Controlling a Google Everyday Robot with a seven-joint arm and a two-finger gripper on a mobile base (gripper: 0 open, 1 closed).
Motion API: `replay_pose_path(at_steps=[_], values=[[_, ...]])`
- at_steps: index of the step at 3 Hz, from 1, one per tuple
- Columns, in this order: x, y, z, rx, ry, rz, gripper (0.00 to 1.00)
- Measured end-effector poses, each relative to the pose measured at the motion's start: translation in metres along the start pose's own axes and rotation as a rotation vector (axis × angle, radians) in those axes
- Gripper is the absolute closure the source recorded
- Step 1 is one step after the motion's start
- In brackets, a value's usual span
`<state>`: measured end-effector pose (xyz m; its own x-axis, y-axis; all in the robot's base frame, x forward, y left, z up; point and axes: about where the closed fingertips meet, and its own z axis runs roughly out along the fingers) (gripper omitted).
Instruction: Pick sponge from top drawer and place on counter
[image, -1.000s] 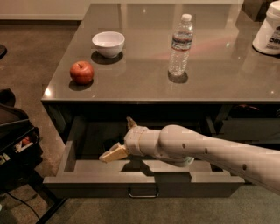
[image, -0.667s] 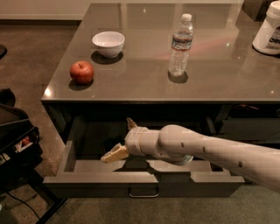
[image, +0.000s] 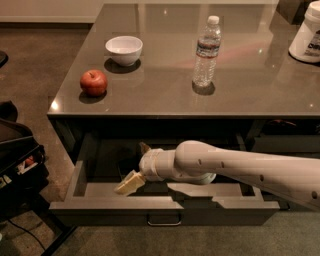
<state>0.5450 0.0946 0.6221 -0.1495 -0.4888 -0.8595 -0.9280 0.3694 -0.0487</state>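
- The top drawer (image: 100, 205) stands pulled out beneath the front edge of the surface (image: 160, 85), which leaves its shallow tray open from above.
- The arm (image: 240, 167) reaches in from the right, and the gripper (image: 130, 168) sits low inside the drawer's left half. Its fingers (image: 129, 183) are spread apart, one angled up and one down, and nothing can be seen clamped between them. This looks like the approach to a grasp.
- The sponge cannot be made out. It probably lies in the drawer's dark interior by the gripper.
- On the surface, the apple (image: 93, 82) sits near the front-left corner, with the white bowl (image: 124, 50) behind it, apparently empty.
- The capped water bottle (image: 206, 52) stands upright mid-surface, and a white tub (image: 305, 37) sits at the right edge.
- The front edge is bare, so it would suit a placement.
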Motion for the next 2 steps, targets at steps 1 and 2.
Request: replay_pose_path(at_steps=[1,2], values=[[0.0124,0.0111,0.0079,-0.037,0.042,0.017,0.00],[0.0129,0.0112,0.0085,-0.038,0.043,0.017,0.19]])
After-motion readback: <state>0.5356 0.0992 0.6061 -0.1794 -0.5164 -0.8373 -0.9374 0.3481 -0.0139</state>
